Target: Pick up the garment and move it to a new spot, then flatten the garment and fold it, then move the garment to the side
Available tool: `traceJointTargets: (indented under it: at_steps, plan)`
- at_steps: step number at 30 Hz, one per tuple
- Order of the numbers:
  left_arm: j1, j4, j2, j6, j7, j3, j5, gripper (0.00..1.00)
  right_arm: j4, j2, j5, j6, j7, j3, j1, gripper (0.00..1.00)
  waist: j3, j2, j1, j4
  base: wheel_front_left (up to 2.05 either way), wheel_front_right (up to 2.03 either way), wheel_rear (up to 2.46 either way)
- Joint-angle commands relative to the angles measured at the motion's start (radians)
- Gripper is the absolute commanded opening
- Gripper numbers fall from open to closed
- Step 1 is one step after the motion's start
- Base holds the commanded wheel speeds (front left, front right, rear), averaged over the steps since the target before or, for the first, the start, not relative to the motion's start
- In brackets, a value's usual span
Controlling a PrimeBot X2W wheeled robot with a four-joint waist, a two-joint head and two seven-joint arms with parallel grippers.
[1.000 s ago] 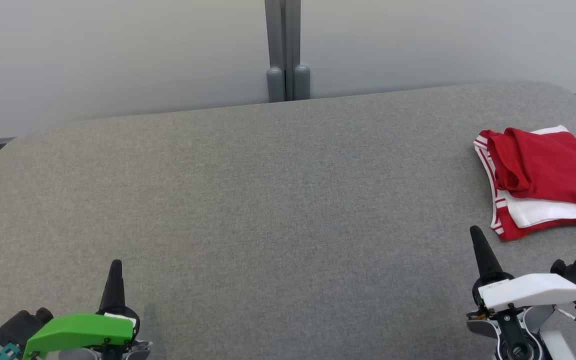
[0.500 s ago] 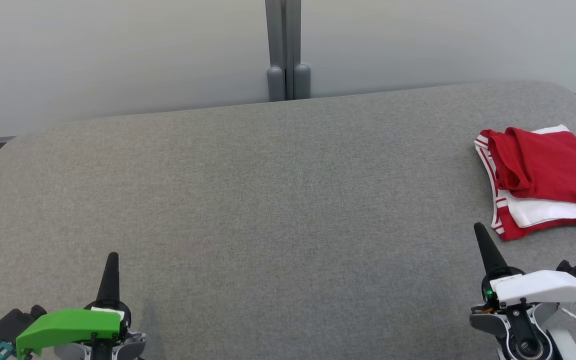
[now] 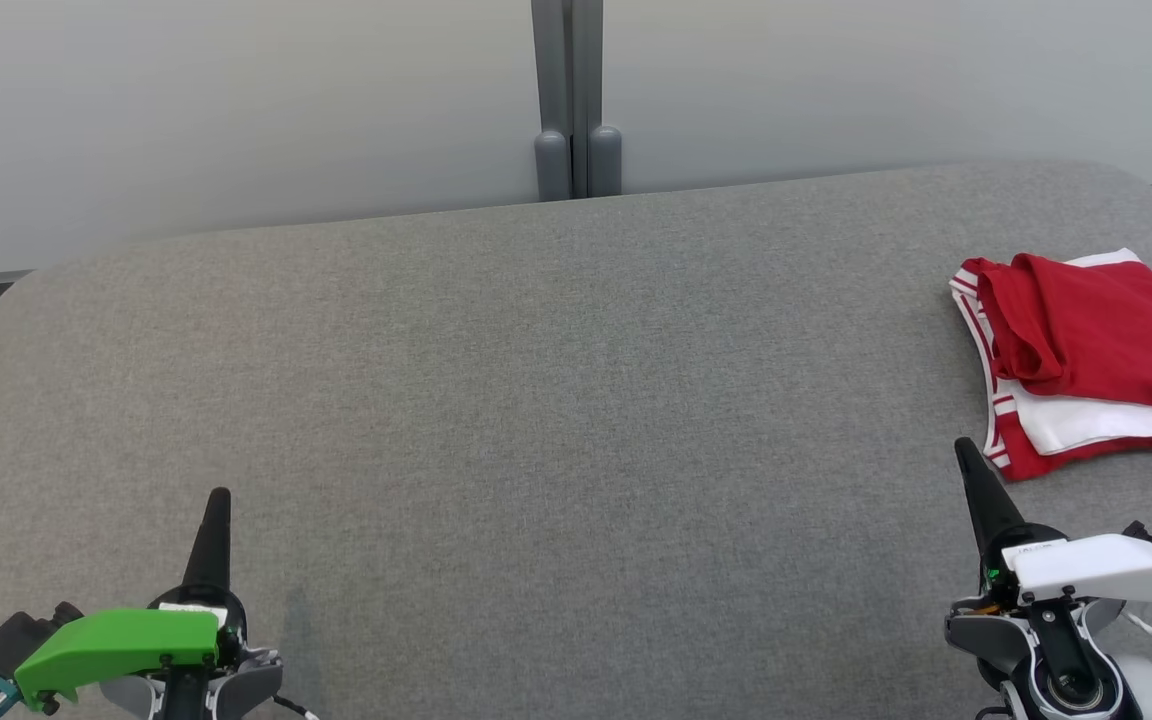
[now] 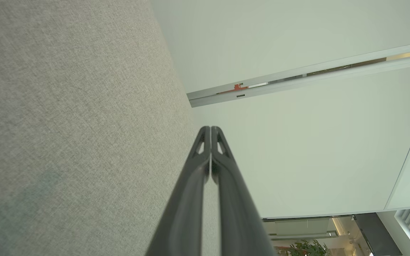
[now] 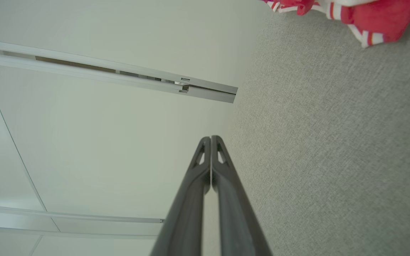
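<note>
The garment (image 3: 1086,350), red with white parts and striped trim, lies folded in a loose stack at the far right of the grey padded surface (image 3: 556,400). A corner of the garment (image 5: 365,17) also appears at the top of the right wrist view. My right gripper (image 3: 962,447) stands shut and empty just in front of the garment's near left corner, a little apart from it. At the lower left my left gripper (image 3: 220,495) is shut with nothing in it. Both wrist views show the fingers (image 4: 210,129) pressed together, as do the right fingertips (image 5: 210,139).
A pale wall with a grey vertical post (image 3: 576,100) runs behind the surface's far edge. The surface has rounded corners at the back left and back right. Its wide middle stretch lies between my two grippers.
Both grippers have drifted outward and slightly up the view: the left one leftward, the right one rightward toward the garment. The garment has not moved.
</note>
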Motion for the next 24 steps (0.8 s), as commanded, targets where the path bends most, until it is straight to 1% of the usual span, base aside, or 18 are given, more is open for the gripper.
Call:
traceJointTargets:
  at_steps: [1,24]
  plan:
    - [-0.02,-0.003,0.005,-0.007,0.007,0.008,-0.022,0.0,-0.01,-0.002,0.02,0.0,0.008,-0.005,-0.014,0.0,0.0,0.0,0.0,0.0,0.0,0.0,0.0]
    - [-0.041,0.0,0.006,-0.031,0.052,0.034,-0.171,0.0,-0.01,0.001,0.191,0.0,0.055,-0.035,-0.023,0.0,0.004,0.0,0.0,0.002,0.0,0.0,0.0]
